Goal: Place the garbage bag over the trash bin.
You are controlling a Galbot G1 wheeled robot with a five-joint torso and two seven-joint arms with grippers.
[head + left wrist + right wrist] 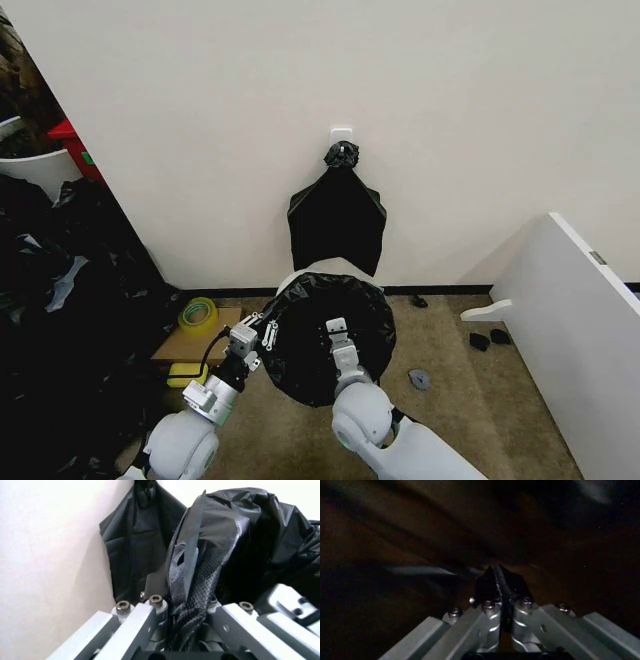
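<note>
Left fingers (187,603) around garbage bag (325,335)

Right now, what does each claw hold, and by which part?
Left claw pinches the garbage bag at a bunched fold by its edge; right claw grips a thin fold inside it.

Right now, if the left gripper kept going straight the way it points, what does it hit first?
Judging by the left wrist view, the left gripper, shut on a fold of the thin glossy black garbage bag, points toward the flat black plastic bundle hanging on the cream wall. Probably that bundle first; depth is unclear.
</note>
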